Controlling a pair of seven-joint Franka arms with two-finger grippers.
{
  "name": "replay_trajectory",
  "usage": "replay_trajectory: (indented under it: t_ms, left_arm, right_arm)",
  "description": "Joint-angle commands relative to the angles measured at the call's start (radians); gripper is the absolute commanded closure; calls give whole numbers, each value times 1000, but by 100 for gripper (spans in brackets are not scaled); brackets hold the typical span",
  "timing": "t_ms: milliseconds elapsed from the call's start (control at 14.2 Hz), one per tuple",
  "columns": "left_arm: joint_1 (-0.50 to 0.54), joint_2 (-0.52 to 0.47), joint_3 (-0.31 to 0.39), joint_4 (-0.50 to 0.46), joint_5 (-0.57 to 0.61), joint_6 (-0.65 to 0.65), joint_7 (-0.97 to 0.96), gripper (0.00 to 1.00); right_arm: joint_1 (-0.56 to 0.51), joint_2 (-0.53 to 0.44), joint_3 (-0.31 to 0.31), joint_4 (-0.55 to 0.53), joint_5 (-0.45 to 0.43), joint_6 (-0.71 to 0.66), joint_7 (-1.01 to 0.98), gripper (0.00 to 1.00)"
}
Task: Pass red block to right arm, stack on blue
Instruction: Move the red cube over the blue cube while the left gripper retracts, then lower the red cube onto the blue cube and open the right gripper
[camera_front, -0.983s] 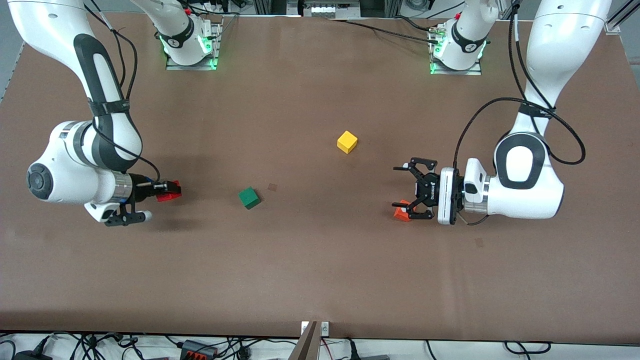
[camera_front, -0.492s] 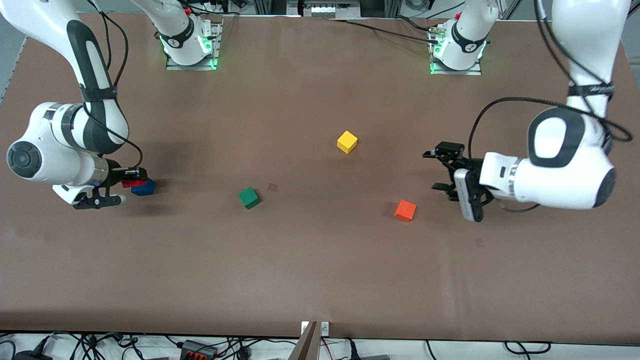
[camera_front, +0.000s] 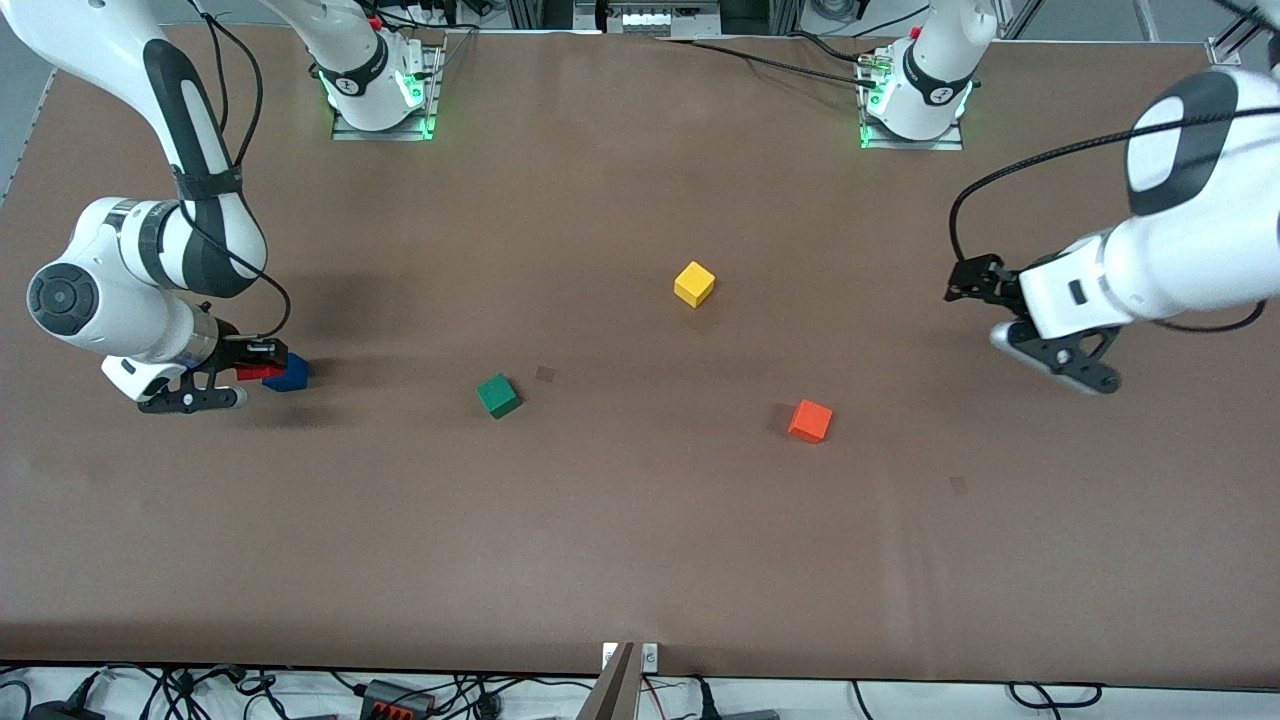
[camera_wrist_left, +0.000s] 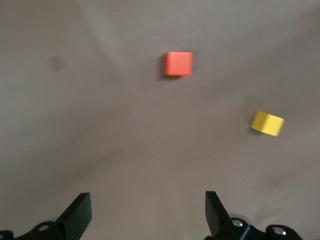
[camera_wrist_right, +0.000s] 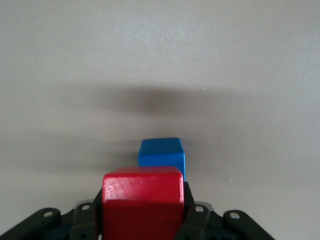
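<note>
The red block (camera_front: 252, 372) is held in my right gripper (camera_front: 257, 366), which is shut on it low over the table at the right arm's end. The blue cube (camera_front: 291, 374) stands on the table right beside the red block; I cannot tell whether they touch. In the right wrist view the red block (camera_wrist_right: 142, 200) fills the right gripper (camera_wrist_right: 142, 216), with the blue cube (camera_wrist_right: 161, 154) just past it. My left gripper (camera_front: 1015, 325) is open and empty, raised over the left arm's end of the table; it also shows in the left wrist view (camera_wrist_left: 147, 210).
A green cube (camera_front: 498, 395) lies mid-table. A yellow cube (camera_front: 694, 284) lies farther from the front camera, and an orange cube (camera_front: 810, 421) lies toward the left arm's end. The left wrist view shows the orange cube (camera_wrist_left: 178, 63) and the yellow cube (camera_wrist_left: 267, 123).
My right gripper carried the red block toward the right arm's end, up beside the blue cube. My left gripper drew away from the orange cube toward its own end of the table.
</note>
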Motion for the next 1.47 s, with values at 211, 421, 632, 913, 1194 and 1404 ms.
replay_trajectory:
  t_ms: [211,421,632,913,1194,1404]
  left_arm:
    - [-26,-247,58,-159,130,80,-297,0]
    - [-21,-268,90,-127,131,79,-367,0]
    - [-18,-267,107,-84,125,74,-369,0]
    - [-13,-249,105,-64,133,41,-369,0]
    - [-13,-222,107,-29,133,28,-370,0]
    - [-13,-216,106,-29,134,21,-370,0]
  right_arm:
    - [12,-52,-16,-122,-23,134,40,100]
    - [12,-51,-16,-122,-23,146,40,100]
    - [9,-45,-19,-124,-24,154,40,100]
    - [11,-29,-19,-122,-35,166,40,100]
    - [8,-6,-19,-121,-43,194,40,100]
    - [8,-5,-19,-124,-44,192,43,100]
